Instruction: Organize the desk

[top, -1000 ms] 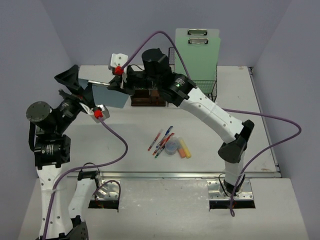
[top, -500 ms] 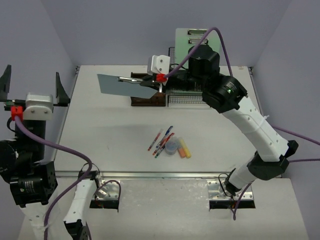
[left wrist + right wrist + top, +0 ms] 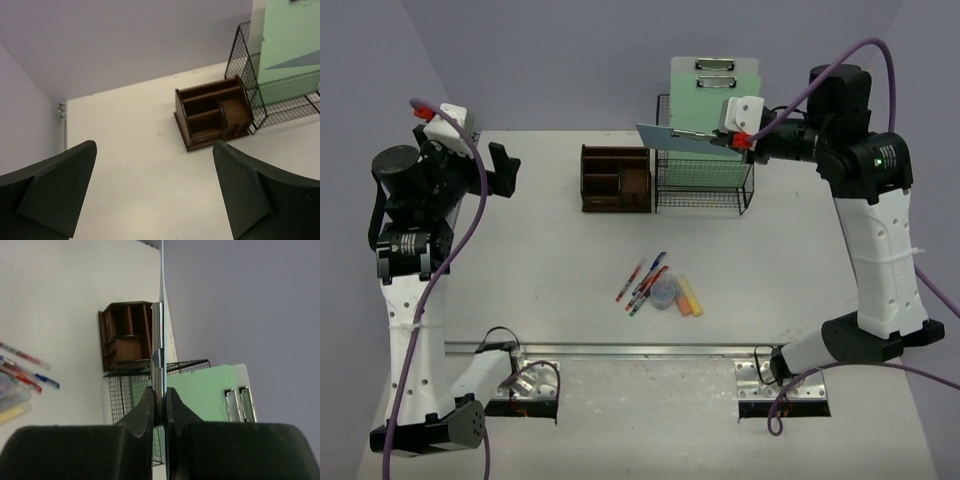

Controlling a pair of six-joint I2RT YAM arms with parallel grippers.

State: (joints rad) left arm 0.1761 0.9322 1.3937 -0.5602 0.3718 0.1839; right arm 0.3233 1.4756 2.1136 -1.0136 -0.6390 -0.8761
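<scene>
The white desk (image 3: 550, 260) holds loose stationery at its middle. My right gripper (image 3: 712, 138) is shut on the metal clip of a blue-grey clipboard (image 3: 670, 137) and holds it in the air above the black wire rack (image 3: 705, 185). In the right wrist view the clipboard (image 3: 162, 315) shows edge-on between my right gripper's (image 3: 160, 405) jaws. My left gripper (image 3: 505, 168) is open and empty, raised over the desk's far left; in the left wrist view it (image 3: 155, 146) frames bare tabletop (image 3: 130, 165).
A dark-brown wooden organizer (image 3: 616, 179) stands left of the wire rack, which holds two green clipboards (image 3: 715, 90). Several pens (image 3: 643, 280), a round clear container (image 3: 664, 292) and yellow highlighters (image 3: 690, 296) lie mid-desk. A metal rail (image 3: 650, 350) runs along the near edge.
My right arm has swung right, carrying the clipboard from over the wooden organizer to above the wire rack. My left arm has turned its gripper, still empty.
</scene>
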